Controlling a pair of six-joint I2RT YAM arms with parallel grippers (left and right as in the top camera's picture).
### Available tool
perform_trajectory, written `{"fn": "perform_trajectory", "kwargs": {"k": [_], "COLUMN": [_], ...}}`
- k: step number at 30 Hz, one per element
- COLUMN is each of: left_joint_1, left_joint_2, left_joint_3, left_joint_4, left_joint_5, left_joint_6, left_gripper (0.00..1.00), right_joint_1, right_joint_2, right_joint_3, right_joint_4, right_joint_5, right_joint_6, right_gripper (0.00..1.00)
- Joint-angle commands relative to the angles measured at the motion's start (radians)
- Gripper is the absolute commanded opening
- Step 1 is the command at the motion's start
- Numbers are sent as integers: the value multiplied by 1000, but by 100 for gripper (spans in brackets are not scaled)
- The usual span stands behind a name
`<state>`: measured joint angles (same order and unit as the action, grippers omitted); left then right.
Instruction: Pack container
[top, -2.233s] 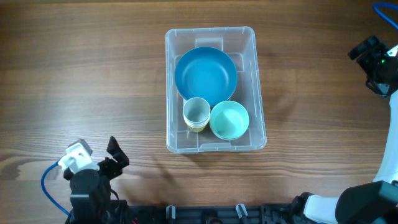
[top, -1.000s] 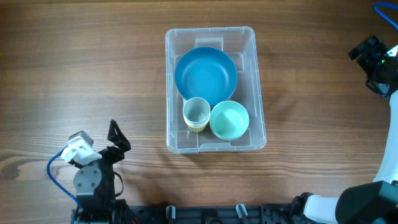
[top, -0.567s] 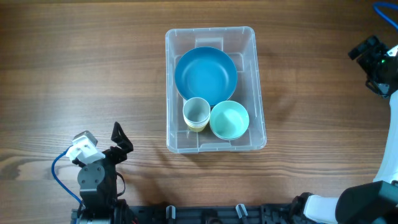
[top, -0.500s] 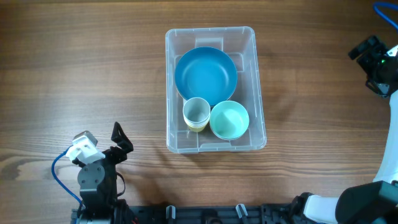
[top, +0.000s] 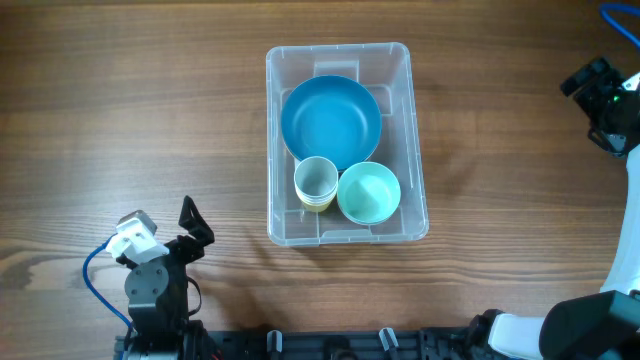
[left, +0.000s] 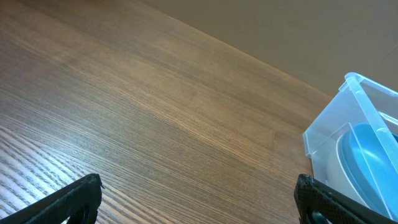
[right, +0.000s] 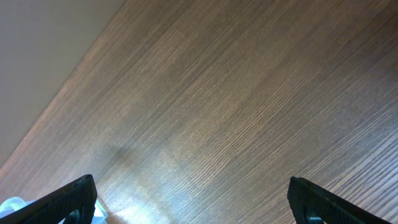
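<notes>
Two open hands and a packed container

The clear container (top: 338, 48) sits on the wooden desk (top: 130, 120), between the two hands. Inside it a big blue bowl (top: 331, 122) fills the far end. A pale cup (top: 316, 182) and a small green bowl (top: 369, 193) stand side by side at the near end, right next to the blue bowl. The left hand (left: 199, 202) is off the container's near left corner, well apart from it. Its fingers are spread wide and hold nothing. The right hand (right: 193, 202) is well apart from the container's far right side. It is spread wide too, and holds nothing.
</notes>
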<state>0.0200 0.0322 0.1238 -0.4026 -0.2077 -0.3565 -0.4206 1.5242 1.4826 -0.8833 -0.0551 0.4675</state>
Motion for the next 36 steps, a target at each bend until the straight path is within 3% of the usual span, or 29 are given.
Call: {"fn": "perform_trajectory", "kwargs": {"k": [1,6,11,13,16,18,27,33,36], "left_joint_1": [4,4,4,4,4,4,4,4,4], "left_joint_2": [-13,-13,-13,-13,-13,-13,-13,-13,-13], "left_joint_3": [-4,-4,-4,-4,-4,-4,-4,-4,-4], "left_joint_4": [3,3,3,3,3,3,3,3,3], "left_joint_5": [17,17,17,17,17,17,17,17,17], "left_joint_6": [8,8,8,8,8,8,8,8,8], "left_gripper": [100,100,100,100,100,100,100,100,100], "right_joint_1": [5,26,155,221,314,351,356,356,356], "right_joint_2": [8,-47,-177,-229,-328,-400,-814,-1099,-1199], "right_joint_3": [8,8,0,-13,-77,-148,-706,-1033,-1116], "right_joint_4": [0,-18,-52,-10,116,177,439,510,514], "right_joint_5": [3,61,203,277,291,291,283,264,264], "right_joint_6": [6,3,1,-74,-321,-406,-440,-438,-439], "right_gripper": [100,100,100,100,100,100,100,100,100]}}
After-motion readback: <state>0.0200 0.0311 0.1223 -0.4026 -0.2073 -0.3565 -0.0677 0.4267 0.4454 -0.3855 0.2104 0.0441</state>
